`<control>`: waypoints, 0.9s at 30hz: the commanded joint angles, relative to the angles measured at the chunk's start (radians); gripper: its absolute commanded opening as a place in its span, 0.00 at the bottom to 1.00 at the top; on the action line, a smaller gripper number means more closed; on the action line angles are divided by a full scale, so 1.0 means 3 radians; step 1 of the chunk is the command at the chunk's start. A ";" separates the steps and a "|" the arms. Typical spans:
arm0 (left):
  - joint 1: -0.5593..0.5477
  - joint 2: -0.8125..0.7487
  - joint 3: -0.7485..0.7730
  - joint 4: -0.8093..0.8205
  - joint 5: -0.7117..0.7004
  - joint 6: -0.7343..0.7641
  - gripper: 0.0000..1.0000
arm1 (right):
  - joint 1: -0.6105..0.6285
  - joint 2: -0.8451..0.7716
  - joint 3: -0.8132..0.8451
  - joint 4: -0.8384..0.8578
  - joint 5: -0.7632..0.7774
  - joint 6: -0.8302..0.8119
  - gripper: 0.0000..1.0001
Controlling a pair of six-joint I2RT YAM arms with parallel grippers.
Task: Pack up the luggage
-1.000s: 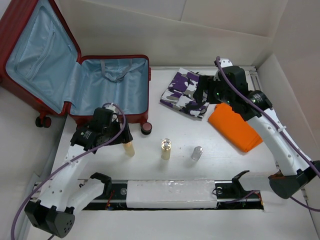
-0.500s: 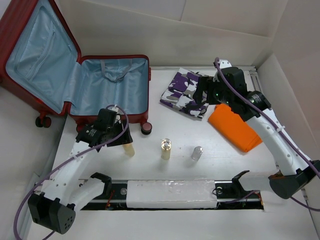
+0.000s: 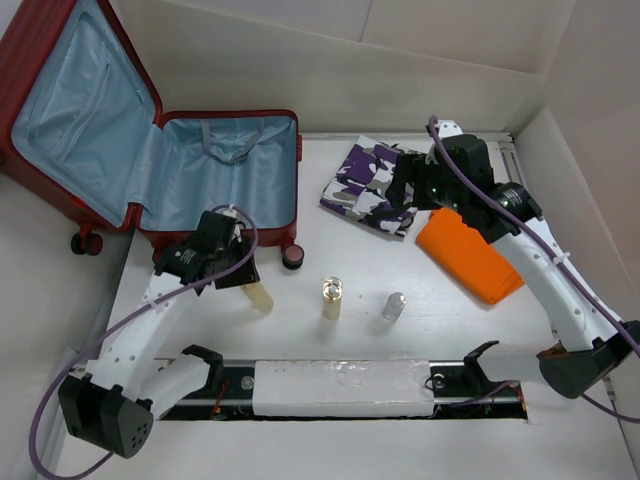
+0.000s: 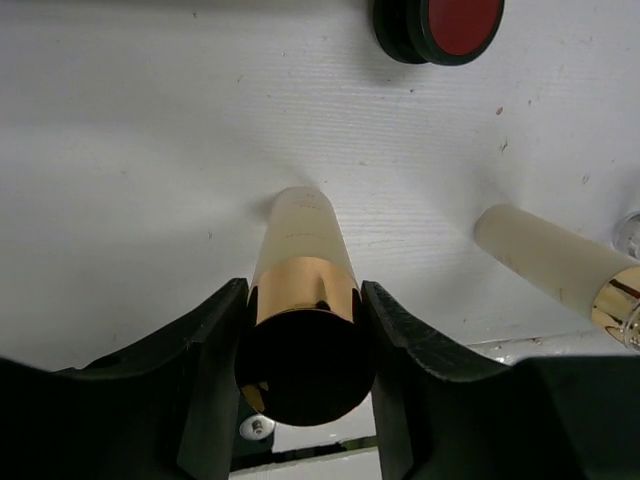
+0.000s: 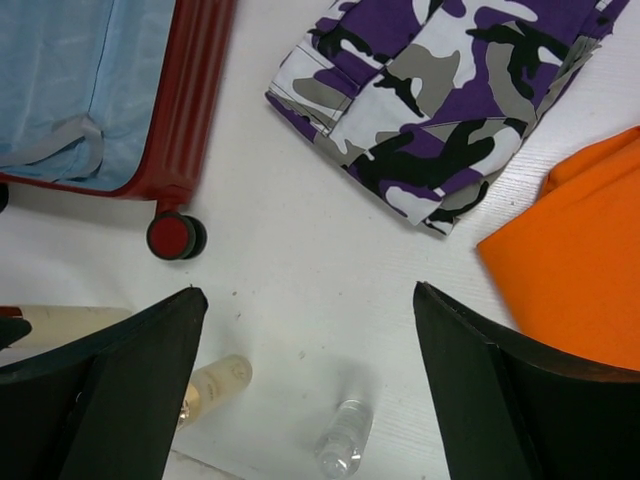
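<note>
The luggage (image 3: 225, 185) is a dark red hard-shell suitcase lying open at the back left, its light blue lining showing and its lid (image 3: 75, 110) propped up. My left gripper (image 3: 247, 278) is shut on the gold band of a cream bottle (image 3: 260, 298) standing on the table in front of the suitcase. In the left wrist view the fingers (image 4: 215, 340) press both sides of this bottle (image 4: 300, 240). My right gripper (image 3: 408, 192) is open and empty above the table, between a purple camouflage cloth (image 3: 370, 185) and an orange cloth (image 3: 468, 253).
A second cream bottle with a gold top (image 3: 331, 297) and a small clear bottle (image 3: 393, 305) stand near the front middle. A suitcase wheel (image 3: 293, 258) sits just behind the held bottle. White walls close in the table at the back and right.
My left wrist has shifted slightly right and turned over the cream bottle, which stays in place. The right arm has hardly moved.
</note>
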 commanded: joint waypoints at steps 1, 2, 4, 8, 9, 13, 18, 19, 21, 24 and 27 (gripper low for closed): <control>-0.0006 0.0100 0.0614 -0.0078 -0.0074 -0.0023 0.04 | 0.0016 -0.0102 -0.0024 0.0178 -0.0034 -0.0061 0.91; -0.0006 0.0232 0.1016 -0.0124 -0.0104 0.0012 0.04 | 0.0016 -0.0102 -0.0024 0.0178 -0.0034 -0.0061 0.91; -0.0006 0.0391 0.1447 -0.0262 -0.0160 0.0048 0.04 | 0.0016 -0.0102 -0.0024 0.0178 -0.0034 -0.0061 0.91; -0.0006 0.0923 0.2511 -0.0431 -0.0375 0.0119 0.03 | 0.0016 -0.0102 -0.0024 0.0214 -0.0065 -0.0092 0.91; -0.0006 0.1147 0.2882 -0.0467 -0.0482 0.0120 0.03 | 0.0016 -0.0102 -0.0024 0.0214 -0.0101 -0.0092 0.91; -0.0006 0.1787 0.3728 -0.0498 -0.0702 0.0150 0.03 | 0.0016 -0.0133 -0.0024 0.0214 -0.0162 -0.0122 0.91; 0.0025 0.2539 0.4261 -0.0396 -0.0774 0.0217 0.00 | 0.0016 -0.0194 -0.0054 0.0214 -0.0264 -0.0122 0.91; 0.0025 0.2722 0.4317 -0.0365 -0.0774 0.0217 0.00 | 0.0016 -0.0224 -0.0054 0.0214 -0.0265 -0.0122 0.91; 0.0025 0.2856 0.4394 -0.0187 -0.0815 0.0217 0.00 | 0.0046 -0.0260 -0.0120 0.0214 -0.0265 -0.0122 0.91; 0.0061 0.3101 0.4568 0.0043 -0.0785 0.0181 0.00 | 0.0047 -0.0332 -0.0151 0.0184 -0.0265 -0.0122 0.91; 0.0183 0.3429 0.4884 0.0080 -0.0708 0.0120 0.00 | 0.0047 -0.0363 -0.0182 0.0122 -0.0265 -0.0122 0.91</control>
